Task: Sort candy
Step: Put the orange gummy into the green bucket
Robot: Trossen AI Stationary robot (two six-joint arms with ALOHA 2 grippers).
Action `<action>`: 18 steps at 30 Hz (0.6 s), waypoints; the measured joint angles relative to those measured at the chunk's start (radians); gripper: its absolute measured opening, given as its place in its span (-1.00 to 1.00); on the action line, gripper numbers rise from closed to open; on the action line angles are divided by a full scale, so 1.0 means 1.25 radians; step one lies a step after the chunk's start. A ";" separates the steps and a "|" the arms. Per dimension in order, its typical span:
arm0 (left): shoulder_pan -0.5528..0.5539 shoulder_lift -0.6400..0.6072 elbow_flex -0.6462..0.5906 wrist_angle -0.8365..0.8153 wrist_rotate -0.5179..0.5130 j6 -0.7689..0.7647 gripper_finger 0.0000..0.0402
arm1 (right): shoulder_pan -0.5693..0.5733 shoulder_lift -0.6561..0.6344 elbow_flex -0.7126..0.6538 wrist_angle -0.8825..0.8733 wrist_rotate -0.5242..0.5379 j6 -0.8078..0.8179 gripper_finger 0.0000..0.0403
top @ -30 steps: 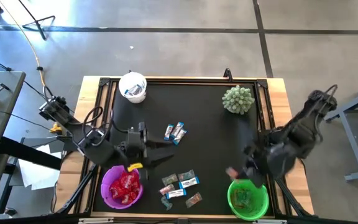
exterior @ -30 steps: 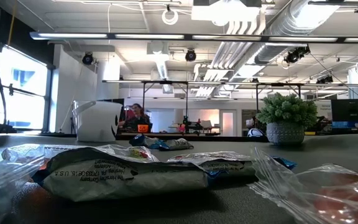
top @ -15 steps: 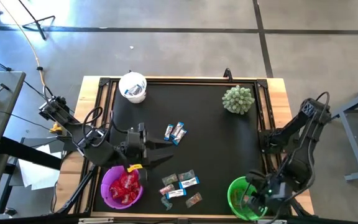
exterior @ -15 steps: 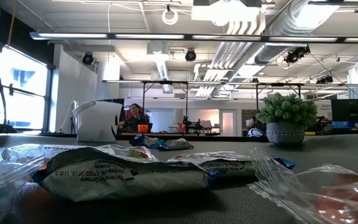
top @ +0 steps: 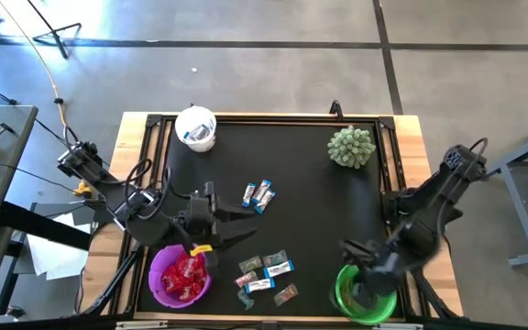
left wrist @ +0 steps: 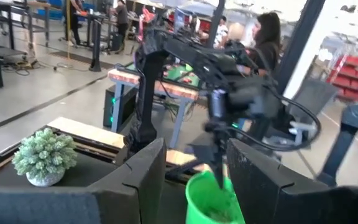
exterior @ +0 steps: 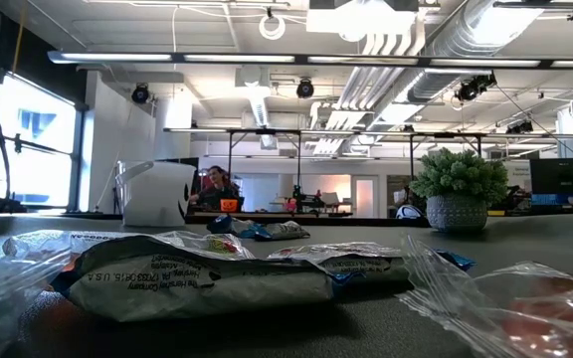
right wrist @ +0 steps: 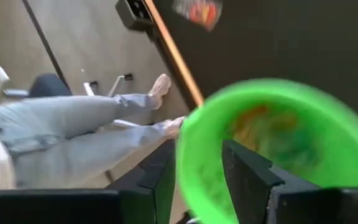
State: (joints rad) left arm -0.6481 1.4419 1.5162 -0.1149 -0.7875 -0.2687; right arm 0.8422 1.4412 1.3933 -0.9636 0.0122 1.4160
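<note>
Your right gripper (top: 360, 280) hangs over the green bowl (top: 345, 295) at lower right, fingers parted, nothing between them. Left gripper (top: 250, 226) waits open beside the loose candy (top: 266, 270) at lower centre.

Both arms are dark, near-black, built of boxy jointed segments with black cables looping beside them. The left gripper (top: 246, 226) ends in two long, flat, tapering black fingers with a small yellow tag just beside the wrist. The right gripper (right wrist: 199, 171) has blocky, angular dark fingers (right wrist: 244, 171).
</note>
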 joint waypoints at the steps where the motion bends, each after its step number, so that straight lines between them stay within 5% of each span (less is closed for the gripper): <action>1: -0.003 -0.001 0.000 -0.010 0.003 -0.001 -0.21 | -0.024 0.002 0.000 0.000 -0.010 -0.053 -0.40; 6: -0.019 -0.008 0.000 -0.092 0.016 -0.038 -0.21 | -0.140 0.042 0.000 0.000 -0.116 -0.299 -0.51; 12: -0.039 -0.032 0.000 -0.252 0.016 -0.179 -0.21 | -0.215 0.176 0.000 0.001 -0.323 -0.442 -0.54; 18: -0.060 -0.051 0.000 -0.345 0.015 -0.240 -0.21 | -0.245 0.254 0.000 0.119 -0.264 -0.571 -0.54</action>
State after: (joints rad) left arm -0.7232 1.3776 1.5162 -0.5467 -0.7682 -0.5686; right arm 0.5354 1.7592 1.3937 -0.8151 -0.3184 0.7023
